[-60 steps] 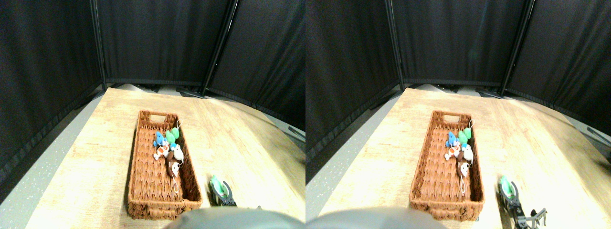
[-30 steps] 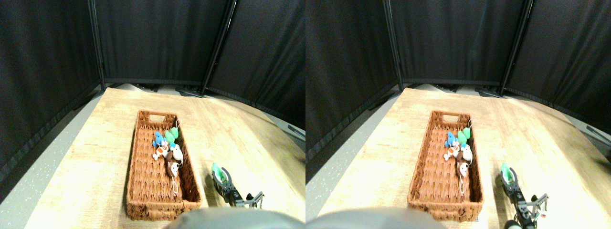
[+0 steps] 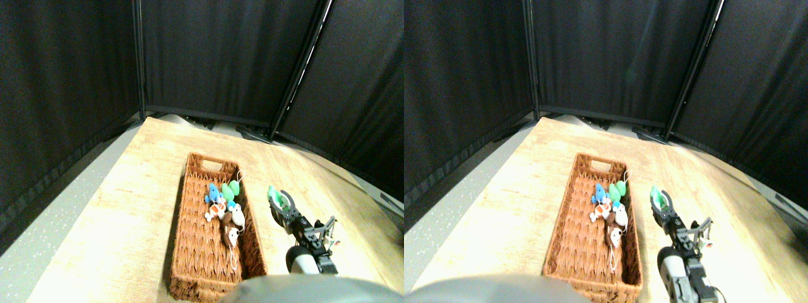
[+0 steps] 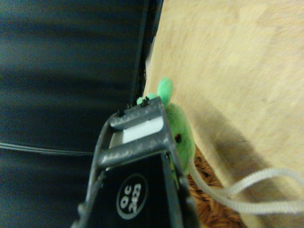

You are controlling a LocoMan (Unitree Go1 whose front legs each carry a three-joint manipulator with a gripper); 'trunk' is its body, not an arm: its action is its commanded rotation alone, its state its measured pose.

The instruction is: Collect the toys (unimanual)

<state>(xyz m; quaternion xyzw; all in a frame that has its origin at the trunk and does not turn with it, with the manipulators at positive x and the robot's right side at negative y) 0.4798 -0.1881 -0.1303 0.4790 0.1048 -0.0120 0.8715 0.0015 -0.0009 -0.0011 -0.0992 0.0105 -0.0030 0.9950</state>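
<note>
Lifted off the tabletop (image 3: pixel 328 189), the green toy (image 3: pixel 274 194) has been carried up beside the basket (image 3: pixel 189 252) since a second ago. It is clenched in the right tool (image 3: pixel 278 201), so only the drop into the basket seems left. Other toys (image 3: pixel 224 211) are already inside. Its string tail (image 4: pixel 247 190) is shown only in the wrist view, probably hanging loose.

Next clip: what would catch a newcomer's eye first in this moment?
The green plush toy clamped in the right gripper, raised beside the long wicker basket, to its right on the wooden table. Then the bright cluster in the basket's middle: a blue toy, another green one, white and brown. In the wrist view the held toy's string tail trails loose.
</note>
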